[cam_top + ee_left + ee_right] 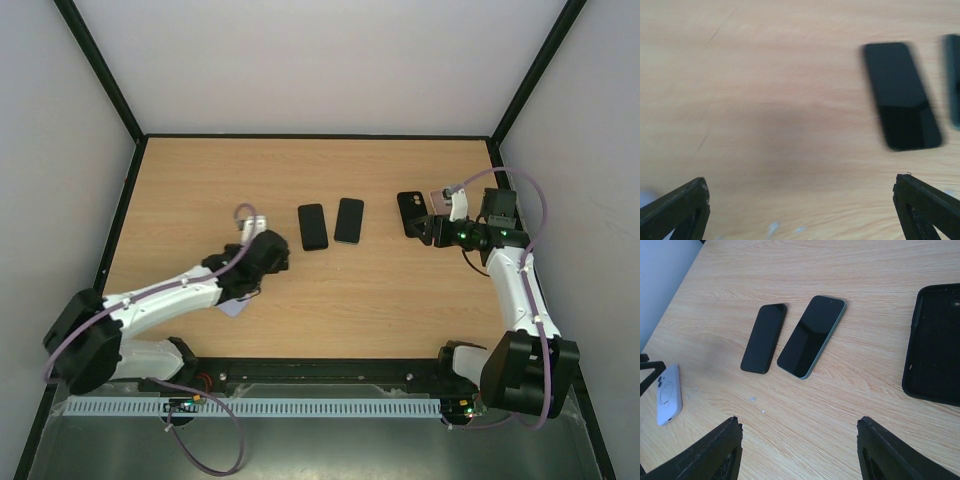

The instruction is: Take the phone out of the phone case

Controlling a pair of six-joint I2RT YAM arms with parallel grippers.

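Observation:
Two phones lie side by side mid-table: a black phone (pixel 313 226) (pixel 764 338) (pixel 901 95) and a green-edged phone (pixel 349 220) (pixel 811 336). An empty black case (pixel 410 213) (pixel 935 345) lies open side up to their right. A white case (pixel 237 308) (pixel 667 392) lies back up beside the left arm; I cannot tell whether it holds a phone. My left gripper (pixel 280 255) (pixel 800 182) is open and empty, just left of the black phone. My right gripper (pixel 420 232) (pixel 799 422) is open and empty, beside the black case.
The wooden table (pixel 380 300) is walled at the back and both sides by pale panels with black frame bars (pixel 120 200). A few small white specks (pixel 752 399) lie on the wood near the phones.

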